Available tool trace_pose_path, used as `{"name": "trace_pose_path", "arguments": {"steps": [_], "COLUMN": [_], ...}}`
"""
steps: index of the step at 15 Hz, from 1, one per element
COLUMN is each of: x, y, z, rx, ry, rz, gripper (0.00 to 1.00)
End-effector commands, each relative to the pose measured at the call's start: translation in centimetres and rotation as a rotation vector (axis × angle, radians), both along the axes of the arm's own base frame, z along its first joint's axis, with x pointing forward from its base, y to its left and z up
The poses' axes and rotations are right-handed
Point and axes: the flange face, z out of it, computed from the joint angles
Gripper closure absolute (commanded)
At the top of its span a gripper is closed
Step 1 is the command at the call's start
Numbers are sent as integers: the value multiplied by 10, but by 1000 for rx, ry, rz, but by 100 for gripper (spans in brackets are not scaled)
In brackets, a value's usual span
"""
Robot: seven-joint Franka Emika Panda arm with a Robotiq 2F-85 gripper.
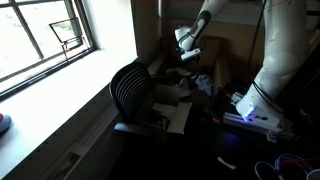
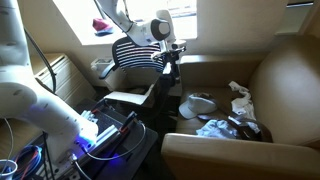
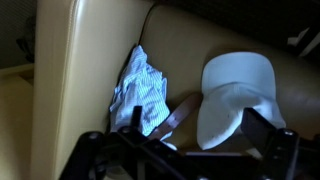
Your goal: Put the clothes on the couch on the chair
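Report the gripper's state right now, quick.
gripper: open, holding nothing, jaws apart above the pale blue-white garment.

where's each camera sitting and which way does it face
In an exterior view: beside the window, facing across the chair to the couch; white arm and pincer show.
In an exterior view: above the couch's near arm, facing the window; arm and pincer show.
Wrist view: facing down at the pale blue garment on the couch; open pincer at the bottom edge.
Shared: both exterior views show chair, couch, pincer.
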Motion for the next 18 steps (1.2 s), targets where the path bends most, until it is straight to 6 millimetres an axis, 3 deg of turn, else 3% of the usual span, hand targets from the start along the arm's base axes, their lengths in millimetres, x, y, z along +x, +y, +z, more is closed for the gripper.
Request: {"name": "trace_pose_path", "arguments": {"steps": [1,3,4,5,7,9,10,11,13,18], "x": [23,27,31,18,26,27,35,50,61,86], "y": [-21,-32,-35,-29,-34,-30,-28,-29,-32,-40], "z": [-56,-72,-72,-69,-77,-72,-80,-108,-138,-183], "rx": [52,30,19,27,9,9,6,3,31,58], "ry": [179,265,281,237,265,226,176,149,68,-165], "rz": [-51,-126,-126,-112,-123,-124,-184,-269,-367,-542], "gripper": [0,0,0,0,0,0,0,0,0,0]}}
